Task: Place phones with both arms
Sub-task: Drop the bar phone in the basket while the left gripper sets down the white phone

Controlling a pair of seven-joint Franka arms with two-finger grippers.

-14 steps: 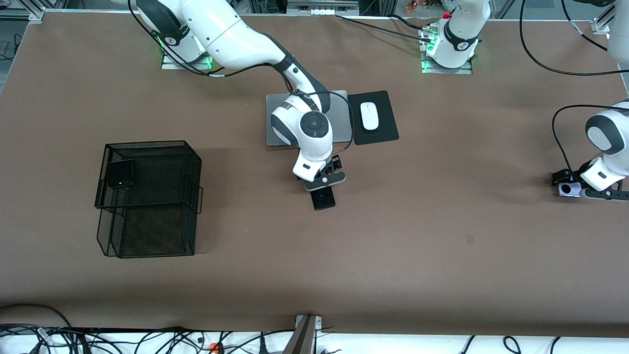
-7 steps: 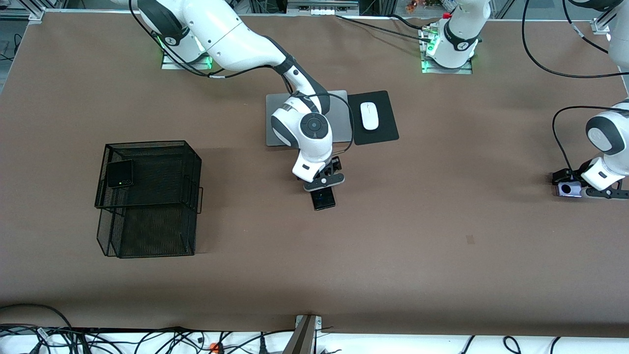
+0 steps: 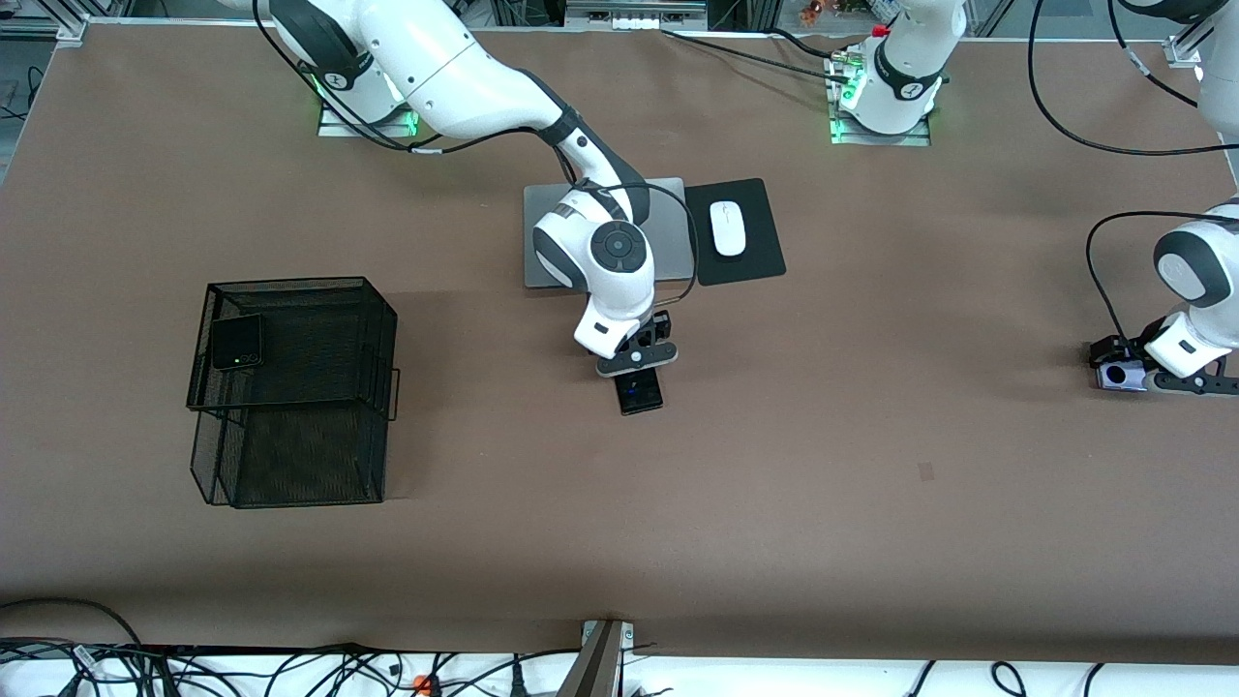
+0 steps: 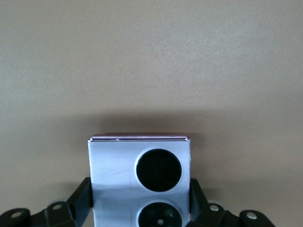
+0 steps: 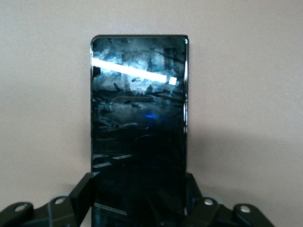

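A long slim black phone (image 3: 642,395) (image 5: 137,109) lies on the brown table near its middle. My right gripper (image 3: 636,374) (image 5: 138,194) is shut on one end of it, a finger pressed against each long side. Toward the left arm's end of the table lies a small square lilac-white phone (image 3: 1115,374) (image 4: 113,161) with two round black circles. My left gripper (image 3: 1123,374) (image 4: 140,198) is shut on it, fingers (image 4: 83,201) against both edges. A small black flip phone (image 3: 237,341) rests in the upper tier of the black mesh basket (image 3: 319,300).
The mesh basket stands toward the right arm's end of the table. A grey laptop (image 3: 547,266), partly under the right arm, and a white mouse (image 3: 728,227) on a black pad (image 3: 750,261) lie near the robots' bases. Cables (image 3: 194,668) run along the table's front edge.
Both grippers have closed from open onto their phones. The arms have barely moved.
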